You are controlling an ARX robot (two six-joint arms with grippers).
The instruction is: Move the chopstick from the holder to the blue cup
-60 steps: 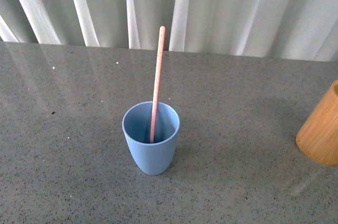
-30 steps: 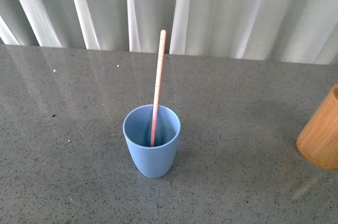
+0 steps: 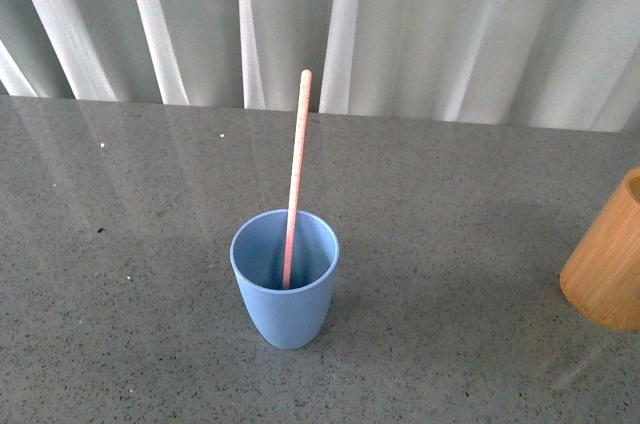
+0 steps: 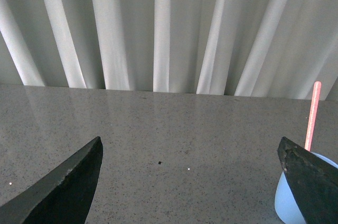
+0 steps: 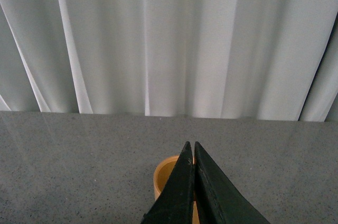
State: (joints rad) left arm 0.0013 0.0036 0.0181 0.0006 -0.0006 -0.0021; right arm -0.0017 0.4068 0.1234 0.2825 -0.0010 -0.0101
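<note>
The blue cup (image 3: 285,279) stands upright near the middle of the grey table. One pale pink chopstick (image 3: 296,159) stands in it, leaning slightly against the far rim. The orange holder (image 3: 608,259) is at the right edge of the front view, partly cut off. No arm shows in the front view. In the left wrist view my left gripper (image 4: 190,160) is open and empty, with the cup (image 4: 288,203) and chopstick (image 4: 312,113) beside one finger. In the right wrist view my right gripper (image 5: 191,152) is shut and empty, above and in front of the holder (image 5: 168,174).
The grey speckled table (image 3: 140,244) runs back to a white pleated curtain (image 3: 400,24). Nothing else stands on the table in these views.
The front view has shifted a little: the cup, the chopstick and the table's far edge sit slightly lower in the picture than before. The chopstick stays in the cup.
</note>
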